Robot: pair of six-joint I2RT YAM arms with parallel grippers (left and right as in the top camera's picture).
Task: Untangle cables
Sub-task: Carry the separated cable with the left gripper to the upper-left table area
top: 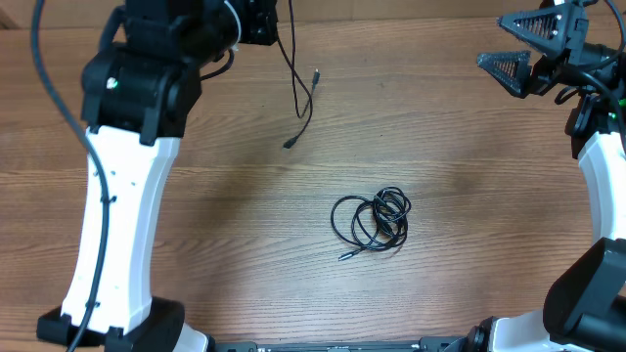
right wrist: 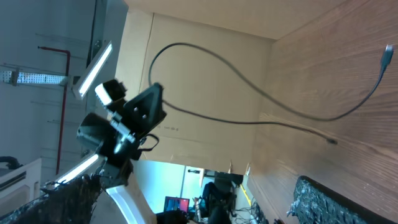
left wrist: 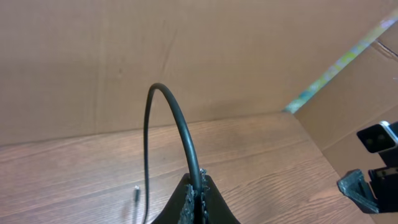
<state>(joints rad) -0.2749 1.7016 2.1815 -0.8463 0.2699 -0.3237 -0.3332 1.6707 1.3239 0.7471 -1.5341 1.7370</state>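
1. The left end effector (left wrist: 198, 188) is closed on one lifted cable (top: 296, 73), pinching it partway along so that both plug ends dangle below the grip. In the overhead view this strand hangs up and to the left of the coil (top: 372, 221), well apart from it. Whether its lower plug touches the table (top: 245, 244) cannot be told.
2. The coil, which is the rest of the cables, lies bunched on the table, with one plug end poking out at the coil's lower left.
3. The right end effector (top: 492, 41) stands wide open and empty, far to the upper right of the coil and touching nothing.
4. The step in hand looks like carrying the single strand clear and laying it down. To do it well, lower it well away from the coil. Trail it sideways so it lands as one line rather than folding on itself, and let go only once both plugs rest on the table.
5. For the coil afterwards, the exposed plug end looks a safer grip than the crossed loops. The other end effector could pin the bunch so it does not drag along.
6. No brand or label is readable on the cables or arms. A faint printed line on the cardboard wall (right wrist: 199, 87) beyond the coil is too small to read.
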